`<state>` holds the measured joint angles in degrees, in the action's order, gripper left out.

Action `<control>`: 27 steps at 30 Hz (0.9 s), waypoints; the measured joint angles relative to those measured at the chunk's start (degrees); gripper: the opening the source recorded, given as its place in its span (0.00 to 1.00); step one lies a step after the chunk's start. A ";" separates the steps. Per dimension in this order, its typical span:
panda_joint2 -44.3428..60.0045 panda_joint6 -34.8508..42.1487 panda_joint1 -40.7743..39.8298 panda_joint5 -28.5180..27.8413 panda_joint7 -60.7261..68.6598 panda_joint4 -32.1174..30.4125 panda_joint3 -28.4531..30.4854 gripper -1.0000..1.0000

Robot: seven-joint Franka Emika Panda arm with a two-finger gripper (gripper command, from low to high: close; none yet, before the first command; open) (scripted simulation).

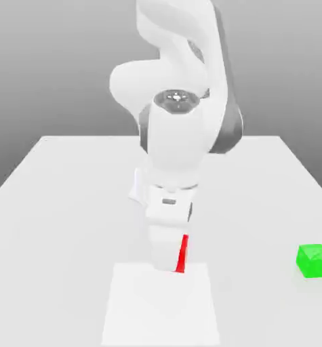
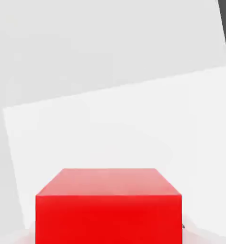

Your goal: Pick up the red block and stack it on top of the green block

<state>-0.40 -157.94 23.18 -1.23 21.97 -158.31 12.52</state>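
Near the desk's (image 1: 68, 176) front edge, the claw (image 1: 171, 266) is closed on the red block (image 1: 183, 254), well apart from the green block (image 1: 314, 261). From the hand camera, the red block (image 2: 108, 209) looks stiff, light and smooth; its flat opposite sides seem best for gripping.

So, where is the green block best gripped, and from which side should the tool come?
Grip the green block across two opposite side faces, coming straight down from above. It is a small cube sitting flat on the table with open space around it, so its flat parallel sides suit two fingers. The tool is now shut on the red block, so it would likely have to let that go first.
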 joint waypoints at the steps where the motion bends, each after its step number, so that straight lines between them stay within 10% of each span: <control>1: 0.13 0.46 1.85 -0.03 -2.74 0.60 -0.93 0.00; 23: 11.28 0.07 26.41 2.36 -47.86 11.39 -10.59 0.00; 24: 12.84 -1.39 26.34 2.46 -47.84 11.43 -10.64 1.00; 27: 12.84 -1.39 26.34 2.46 -47.84 11.43 -10.64 1.00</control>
